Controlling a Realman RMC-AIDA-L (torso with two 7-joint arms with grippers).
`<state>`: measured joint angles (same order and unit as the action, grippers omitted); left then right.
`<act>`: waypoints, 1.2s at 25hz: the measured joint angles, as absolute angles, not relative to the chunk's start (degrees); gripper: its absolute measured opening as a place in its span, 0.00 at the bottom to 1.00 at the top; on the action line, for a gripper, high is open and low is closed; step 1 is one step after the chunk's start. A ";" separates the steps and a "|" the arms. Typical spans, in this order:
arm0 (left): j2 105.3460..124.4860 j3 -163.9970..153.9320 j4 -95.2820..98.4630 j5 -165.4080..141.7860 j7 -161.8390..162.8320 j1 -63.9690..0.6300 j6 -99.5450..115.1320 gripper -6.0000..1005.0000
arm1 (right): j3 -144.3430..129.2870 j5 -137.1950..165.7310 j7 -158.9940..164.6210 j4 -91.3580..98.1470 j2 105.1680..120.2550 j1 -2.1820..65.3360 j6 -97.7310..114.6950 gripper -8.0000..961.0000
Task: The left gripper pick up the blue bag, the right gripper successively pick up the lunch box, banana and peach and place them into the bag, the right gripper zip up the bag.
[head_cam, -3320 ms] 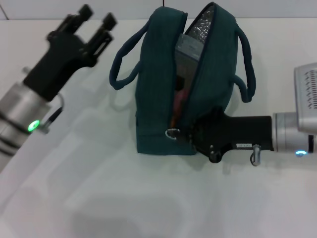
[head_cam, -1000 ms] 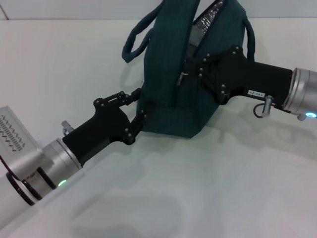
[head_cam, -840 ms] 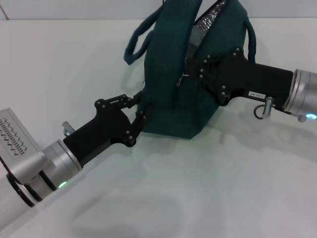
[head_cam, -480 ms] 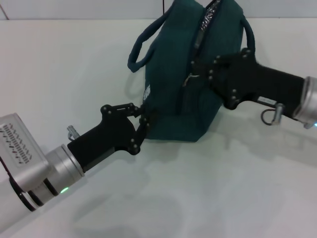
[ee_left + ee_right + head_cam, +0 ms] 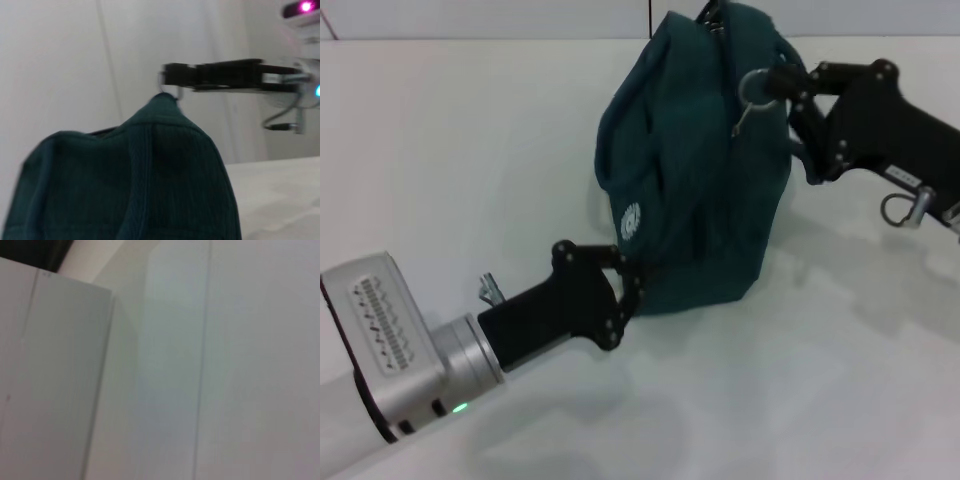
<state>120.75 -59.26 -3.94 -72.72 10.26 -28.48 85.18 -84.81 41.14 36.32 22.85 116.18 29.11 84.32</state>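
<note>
At the dark teal fabric bag [image 5: 695, 170]'s top, my right hand [image 5: 782, 82] has dragged the metal ring pull [image 5: 752, 88], grasped, nearly across; left hand [image 5: 625, 283] has just closed on its corner.

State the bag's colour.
Dark teal-blue; the bag shows best in the head view.

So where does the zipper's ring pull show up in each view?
Head view: ring pull at the top of the bag, by the right gripper.
Left wrist view: ring at the bag's peak, under the gripper's tip.
Right wrist view: not in it.
Shared landmark: the right gripper.
</note>
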 joint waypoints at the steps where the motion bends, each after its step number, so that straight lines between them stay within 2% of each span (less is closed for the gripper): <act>1: 120.73 -59.28 -3.94 -73.45 9.79 -28.48 85.17 0.09 | -84.81 40.12 35.40 22.32 116.19 29.11 84.53 0.03; 14: 120.76 -57.83 -4.92 -74.10 6.11 -29.04 89.20 0.08 | -86.89 36.90 28.27 20.32 116.19 28.99 88.33 0.03; 25: 120.76 -55.58 -6.29 -74.04 18.78 -33.79 94.34 0.44 | -87.82 36.90 26.74 20.68 116.19 29.00 88.66 0.02; 30: 120.76 -52.86 -6.92 -74.00 21.88 -35.06 94.29 0.54 | -87.95 36.91 26.38 20.46 116.18 29.01 88.83 0.02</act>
<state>120.76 -52.86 -6.92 -74.00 21.88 -35.06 94.29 -87.95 36.91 26.38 20.46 116.18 29.01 88.83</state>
